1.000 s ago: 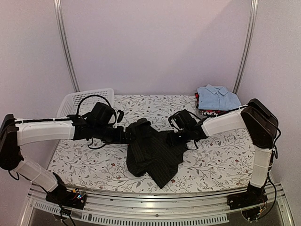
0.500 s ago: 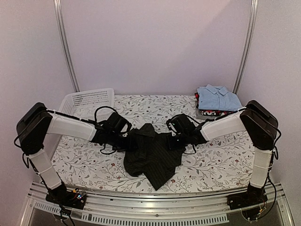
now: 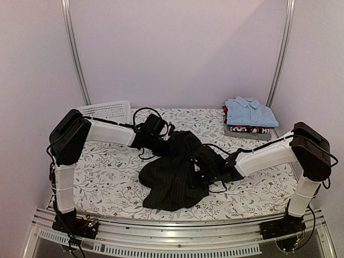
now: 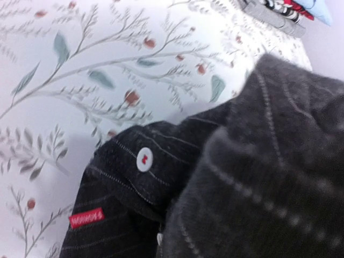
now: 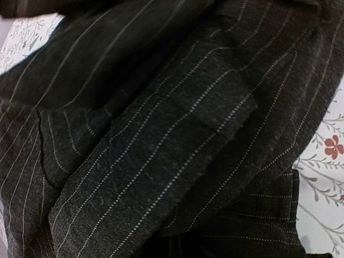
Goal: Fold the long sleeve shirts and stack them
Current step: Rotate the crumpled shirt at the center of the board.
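A table (image 3: pixel 102 185) with a floral-print top fills the lower frame, edged by a metal rail (image 3: pixel 177 232) along the bottom. Pale lilac walls (image 3: pixel 177 54) rise behind, with two slim metal poles (image 3: pixel 76 54) slanting at upper left and upper right. The light is soft and even.

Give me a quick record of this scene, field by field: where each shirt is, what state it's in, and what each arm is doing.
black pinstriped shirt: crumpled heap mid-table, unfolded
white button: on the black shirt, near a red label
light blue shirt: folded, on top of other folded clothes, far right corner
left gripper: at the heap's far edge, jaws hidden by cloth
right gripper: at the heap's right side, jaws hidden by cloth
white mesh basket: far left corner
table: floral cover
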Robot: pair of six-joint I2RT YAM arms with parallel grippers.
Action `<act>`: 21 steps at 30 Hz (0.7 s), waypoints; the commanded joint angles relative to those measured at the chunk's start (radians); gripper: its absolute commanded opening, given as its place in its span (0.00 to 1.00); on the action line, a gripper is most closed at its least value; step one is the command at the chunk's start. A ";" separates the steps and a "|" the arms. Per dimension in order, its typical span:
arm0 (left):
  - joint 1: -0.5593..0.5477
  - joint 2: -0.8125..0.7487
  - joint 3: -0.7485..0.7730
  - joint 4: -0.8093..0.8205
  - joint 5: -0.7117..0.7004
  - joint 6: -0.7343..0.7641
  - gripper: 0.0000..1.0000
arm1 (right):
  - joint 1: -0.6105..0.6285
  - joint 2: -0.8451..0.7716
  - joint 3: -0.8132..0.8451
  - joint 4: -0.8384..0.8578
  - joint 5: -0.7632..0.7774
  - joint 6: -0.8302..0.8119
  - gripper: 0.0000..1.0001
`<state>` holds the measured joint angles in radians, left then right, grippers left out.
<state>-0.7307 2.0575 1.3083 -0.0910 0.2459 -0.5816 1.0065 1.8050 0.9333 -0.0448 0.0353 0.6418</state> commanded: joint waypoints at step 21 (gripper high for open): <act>0.097 -0.188 0.166 -0.193 -0.116 0.177 0.73 | -0.072 -0.200 0.046 -0.231 0.198 0.052 0.28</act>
<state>-0.6460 1.9526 1.5055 -0.2264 0.1967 -0.4160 0.9573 1.6352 0.9596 -0.2108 0.1921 0.6952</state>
